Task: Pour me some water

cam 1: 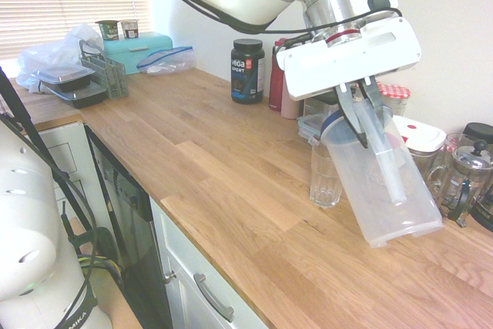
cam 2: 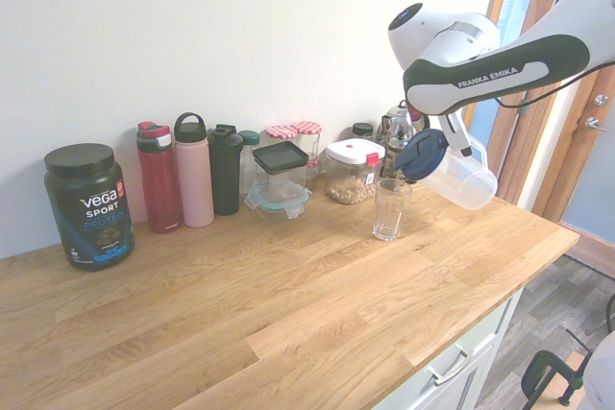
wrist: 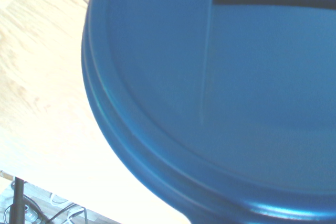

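A clear plastic jug (cam 1: pixel 385 190) with a blue lid (cam 2: pixel 420 155) hangs tilted above the wooden counter, its lid end leaning over an upright clear drinking glass (cam 1: pixel 326 176). My gripper (cam 1: pixel 360 113) is shut on the jug's handle near the lid. In the second exterior view the jug (cam 2: pixel 459 180) lies almost sideways, with the lid just above and right of the glass (cam 2: pixel 390 209). No water shows in the jug or in the glass. The wrist view is filled by the blue lid (wrist: pixel 220 93).
Along the wall stand a black protein tub (cam 2: pixel 88 205), red, pink and black bottles (cam 2: pixel 192 170), stacked food containers (cam 2: pixel 279 184), jars (cam 2: pixel 352 172) and a French press (cam 1: pixel 467 179). A teal bread box (cam 1: pixel 139 50) and a cutlery caddy (cam 1: pixel 104 73) sit at the counter's far end.
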Controlling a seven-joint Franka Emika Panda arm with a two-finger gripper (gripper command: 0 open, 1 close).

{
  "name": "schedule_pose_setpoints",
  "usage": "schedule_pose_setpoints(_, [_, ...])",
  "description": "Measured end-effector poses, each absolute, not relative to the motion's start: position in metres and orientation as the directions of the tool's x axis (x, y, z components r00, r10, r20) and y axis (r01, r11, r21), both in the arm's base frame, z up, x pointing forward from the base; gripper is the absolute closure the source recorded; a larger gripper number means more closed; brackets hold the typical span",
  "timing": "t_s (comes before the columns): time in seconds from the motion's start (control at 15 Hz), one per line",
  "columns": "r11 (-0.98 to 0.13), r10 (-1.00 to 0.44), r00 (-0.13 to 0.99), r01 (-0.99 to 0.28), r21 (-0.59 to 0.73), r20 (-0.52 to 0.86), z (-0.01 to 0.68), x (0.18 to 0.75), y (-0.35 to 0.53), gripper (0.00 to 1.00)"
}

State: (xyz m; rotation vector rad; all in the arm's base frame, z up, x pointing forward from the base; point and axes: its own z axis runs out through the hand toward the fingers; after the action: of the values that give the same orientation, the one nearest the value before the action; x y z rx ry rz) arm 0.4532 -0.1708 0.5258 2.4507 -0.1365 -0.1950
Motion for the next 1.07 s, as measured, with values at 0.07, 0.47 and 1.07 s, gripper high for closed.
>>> schedule_pose_setpoints(0.07, [-0.786, -0.160, 0.983, -0.071, 0.614, -0.090, 0.529, 0.453, -0.174, 1.00])
schedule_pose_setpoints(0.47, [-0.864, -0.366, 0.930, -0.353, 0.359, 0.032, 0.547, 0.413, -0.242, 1.00])
schedule_pose_setpoints(1.07, [-0.661, -0.740, 0.662, -0.748, 0.055, 0.116, 0.542, 0.375, -0.281, 1.00])
